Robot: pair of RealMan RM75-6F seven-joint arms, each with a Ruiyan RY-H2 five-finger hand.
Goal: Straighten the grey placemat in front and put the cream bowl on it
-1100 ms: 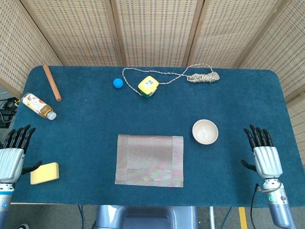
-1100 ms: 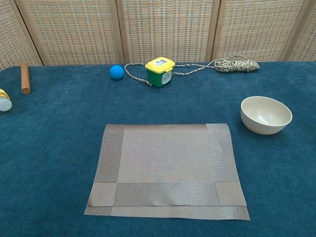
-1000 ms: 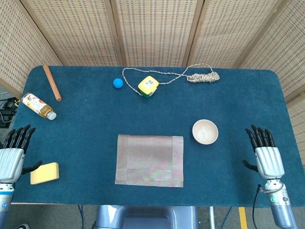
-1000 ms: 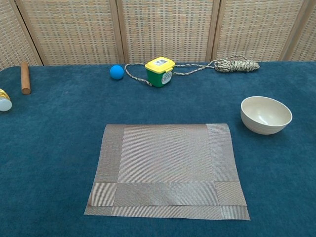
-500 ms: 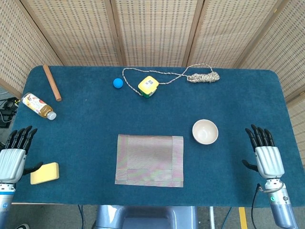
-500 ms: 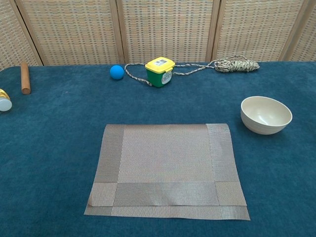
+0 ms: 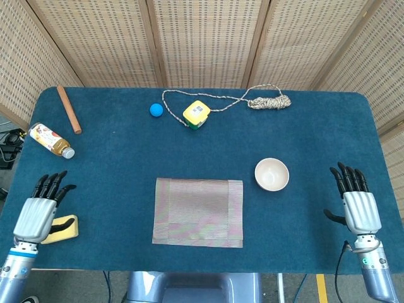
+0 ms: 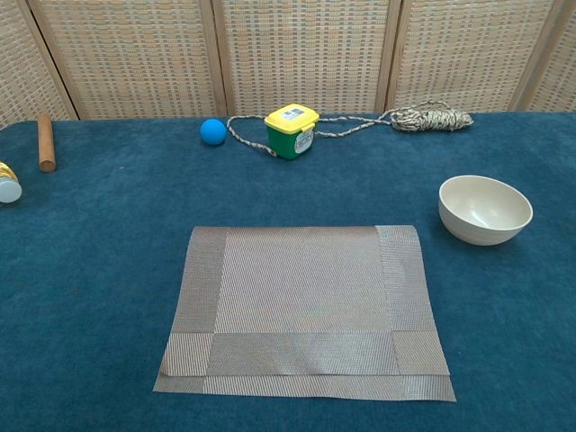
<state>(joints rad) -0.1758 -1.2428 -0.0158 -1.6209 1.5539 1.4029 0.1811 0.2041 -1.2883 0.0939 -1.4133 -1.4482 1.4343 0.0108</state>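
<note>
**Both hands empty at the near corners, placemat and bowl apart**

Nearest you, your left hand (image 7: 38, 213) sits over the near left corner of the blue tabletop (image 7: 126, 151), fingers spread and holding nothing. A yellow sponge (image 7: 63, 227) lies just beside it, partly hidden under the hand; you cannot tell from here whether they touch. Your right hand (image 7: 358, 205) is over the near right edge, fingers straight and apart, also empty. Neither hand shows in the chest view.

Between them, the grey placemat (image 8: 304, 306) lies flat in front of you, close to the near edge. In the chest view its near strip looks doubled, with a slightly offset lower edge.

A little farther and to the right, the cream bowl (image 8: 484, 209) stands upright on the tabletop, near the placemat's far right corner but clear of it.

Farther left, a small bottle (image 7: 50, 140) lies on its side near the left edge, and beyond it a wooden stick (image 7: 69, 110) lies at a slant.

At the far side, a blue ball (image 8: 213, 131) rests beside a green tub with a yellow lid (image 8: 292, 131). A rope (image 8: 423, 118) loops around the tub and ends in a coiled bundle to the right.
</note>
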